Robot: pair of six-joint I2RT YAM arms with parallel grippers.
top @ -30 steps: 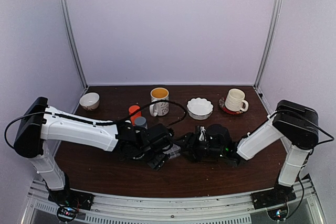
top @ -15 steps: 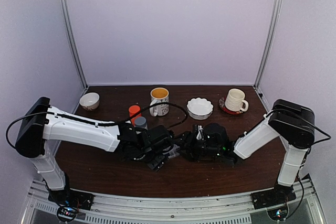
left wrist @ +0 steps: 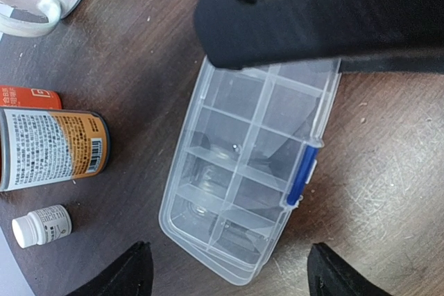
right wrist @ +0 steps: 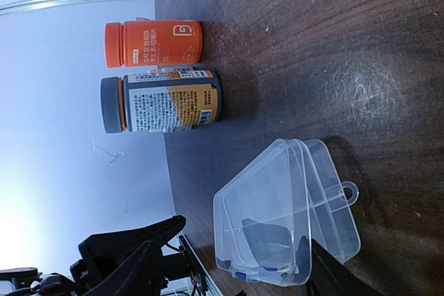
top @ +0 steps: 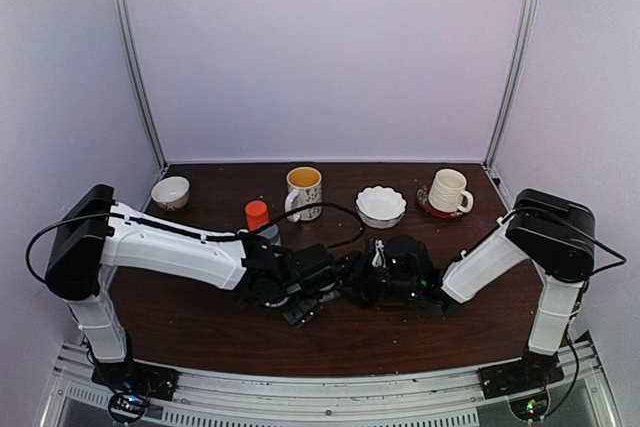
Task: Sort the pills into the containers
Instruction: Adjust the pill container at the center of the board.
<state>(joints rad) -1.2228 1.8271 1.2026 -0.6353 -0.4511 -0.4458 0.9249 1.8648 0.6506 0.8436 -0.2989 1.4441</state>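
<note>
Orange bottle (right wrist: pixel 154 44), upper left: white boxed logo (right wrist: pixel 182 30) resembling a "D"; adjacent print illegible. Grey-capped bottle (right wrist: pixel 163 100) below it: label with barcode (left wrist: pixel 96 155), print too small to read.

My left arm (top: pixel 170 247) and right arm (top: pixel 490 262) wear white shells with bulky black shoulder housings and black wrists; a thin black cable (top: pixel 30 245) loops off each. The left claw (left wrist: pixel 227 251) has matte black fingers (left wrist: pixel 135 272).

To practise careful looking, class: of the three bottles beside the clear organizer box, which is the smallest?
The white bottle with the white cap; the orange bottle and the grey-capped bottle with the printed label are both much bigger.
</note>
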